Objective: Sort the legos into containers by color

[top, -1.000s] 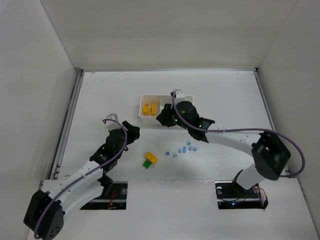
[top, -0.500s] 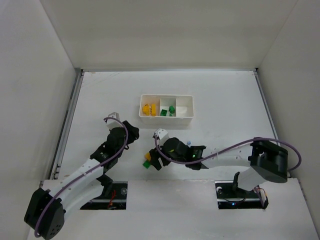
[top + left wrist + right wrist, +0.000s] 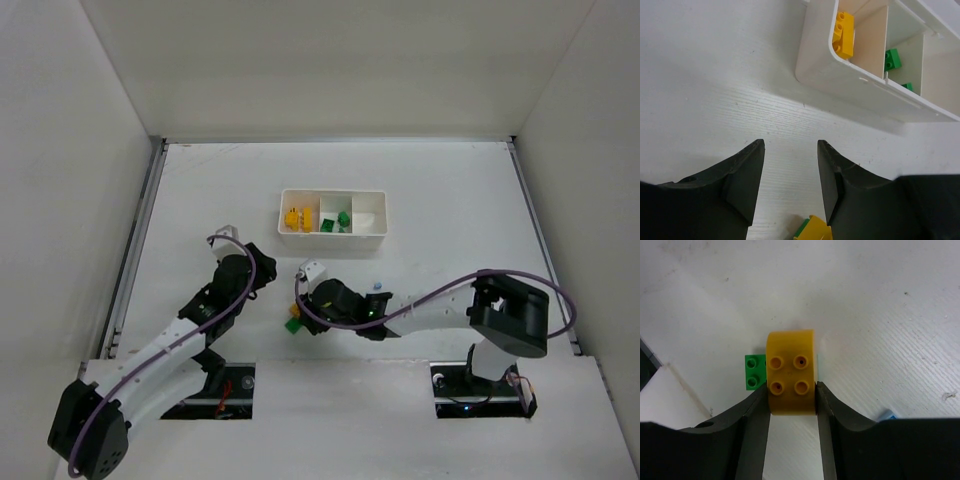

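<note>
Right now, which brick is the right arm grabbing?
Below the white plastic tray in the overhead view is the right gripper. Between its fingers sits a yellow plastic brick with four studs; the smaller brick against its side is green.

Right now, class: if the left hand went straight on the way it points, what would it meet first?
Probably bare table, since the left hand looks tilted downward. Beyond stands the white tray, its near corner slightly right of that line; depth is unclear.

Left arm (image 3: 185, 330) extended forward, left gripper (image 3: 790, 150) parted. Right arm (image 3: 440, 300) folded across leftward — right gripper (image 3: 791, 390) clamped on yellow brick (image 3: 791, 360).
</note>
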Tool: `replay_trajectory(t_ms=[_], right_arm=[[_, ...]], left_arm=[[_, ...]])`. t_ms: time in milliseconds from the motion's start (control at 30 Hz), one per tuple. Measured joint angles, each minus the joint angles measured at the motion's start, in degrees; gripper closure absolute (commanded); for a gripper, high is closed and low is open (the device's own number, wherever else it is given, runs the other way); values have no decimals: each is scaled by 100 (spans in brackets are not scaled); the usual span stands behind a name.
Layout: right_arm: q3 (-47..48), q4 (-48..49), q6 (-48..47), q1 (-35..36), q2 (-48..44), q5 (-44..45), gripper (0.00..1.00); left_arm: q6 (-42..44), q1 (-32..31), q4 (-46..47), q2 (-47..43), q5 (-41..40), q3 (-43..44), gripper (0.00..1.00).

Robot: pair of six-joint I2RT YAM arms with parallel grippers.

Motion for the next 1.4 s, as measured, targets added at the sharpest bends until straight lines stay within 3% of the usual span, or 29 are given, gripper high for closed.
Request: replay_trajectory(t_ms=[200, 533, 900, 1100, 1267, 1400], right_arm=[[-46, -17, 22, -229, -422, 96, 65], [-81, 120, 229, -1528, -1158, 136, 65], [-81, 317, 608, -1700, -1163, -208, 65], [-107, 619, 876, -1790, -1211, -481, 65], [-247, 859, 1088, -1849, -1231, -608, 65], [-369, 1029, 1259, -1947, -1239, -741, 65]], left_arm=[[4, -146, 9, 2, 44, 190, 51], [-42, -623, 402, 87, 350, 313, 51], [-114, -927, 1029, 688, 444, 315, 52], [-168, -942, 1379, 946, 444, 315, 60], [-247, -970, 1690, 1016, 455, 315, 83], [-273, -981, 1834, 1019, 463, 315, 91]])
